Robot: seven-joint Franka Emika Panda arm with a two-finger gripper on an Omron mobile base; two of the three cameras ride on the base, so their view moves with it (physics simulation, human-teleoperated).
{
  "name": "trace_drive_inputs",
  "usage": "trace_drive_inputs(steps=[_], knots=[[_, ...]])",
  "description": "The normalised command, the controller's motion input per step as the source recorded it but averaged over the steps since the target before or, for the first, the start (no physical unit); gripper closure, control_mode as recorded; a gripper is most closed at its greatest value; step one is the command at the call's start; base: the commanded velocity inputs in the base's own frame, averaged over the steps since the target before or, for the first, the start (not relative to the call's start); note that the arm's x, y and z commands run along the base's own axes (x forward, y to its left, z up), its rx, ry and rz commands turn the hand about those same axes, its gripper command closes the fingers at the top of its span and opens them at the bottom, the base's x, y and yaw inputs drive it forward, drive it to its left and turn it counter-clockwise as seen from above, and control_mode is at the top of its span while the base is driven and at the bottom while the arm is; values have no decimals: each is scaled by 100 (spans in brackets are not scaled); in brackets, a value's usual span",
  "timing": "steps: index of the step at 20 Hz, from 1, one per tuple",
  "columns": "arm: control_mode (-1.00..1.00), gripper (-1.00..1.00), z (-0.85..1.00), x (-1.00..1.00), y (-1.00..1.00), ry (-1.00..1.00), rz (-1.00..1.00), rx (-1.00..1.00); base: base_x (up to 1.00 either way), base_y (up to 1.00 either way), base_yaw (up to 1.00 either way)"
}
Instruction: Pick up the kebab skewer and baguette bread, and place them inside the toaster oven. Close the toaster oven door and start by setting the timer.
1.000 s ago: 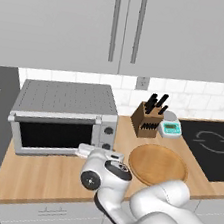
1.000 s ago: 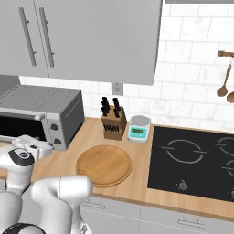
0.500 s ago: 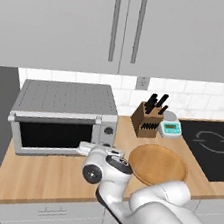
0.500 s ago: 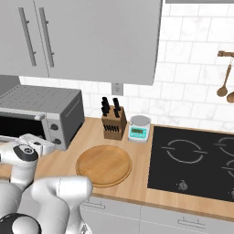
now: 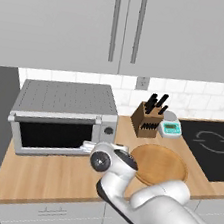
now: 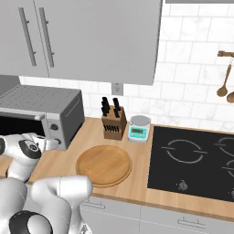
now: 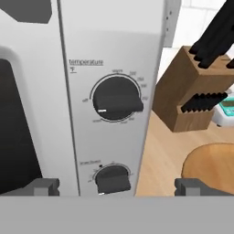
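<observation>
The silver toaster oven (image 5: 67, 100) stands at the counter's back left, and its dark-glass door (image 5: 55, 134) is up and closed. My gripper (image 5: 89, 146) is open just in front of the oven's right-hand control panel. In the hand view the gripper (image 7: 116, 187) sits close to that panel, with its fingertips (image 7: 43, 186) spread wide to either side of the lower small knob (image 7: 112, 179). The larger temperature knob (image 7: 116, 98) is above it. From the right base view the gripper (image 6: 49, 143) is beside the oven's (image 6: 45, 107) front corner. The kebab skewer and the baguette bread are out of view.
A round wooden board (image 5: 157, 163) lies on the counter right of my arm. A knife block (image 5: 147, 120) and a small scale (image 5: 171, 127) stand behind it by the wall. The black cooktop (image 6: 192, 160) fills the counter's right side. Wall cabinets hang overhead.
My hand has edged a little closer to the oven's control panel. The gripper has stayed open and the oven door has stayed closed.
</observation>
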Motion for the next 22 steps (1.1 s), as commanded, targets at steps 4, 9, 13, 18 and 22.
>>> trace_drive_inputs(steps=[4,9,13,18,22], knots=[[-100,-100,-35,12,-35,0,9,0,0,0,0],[-100,-100,-35,12,-12,6,5,0,0,0,0],[-100,-100,-20,12,-29,16,10,0,0,0,0],[-100,-100,-15,25,-30,9,12,1,0,0,0],[-100,-100,-34,22,-1,0,3,1,0,0,0]])
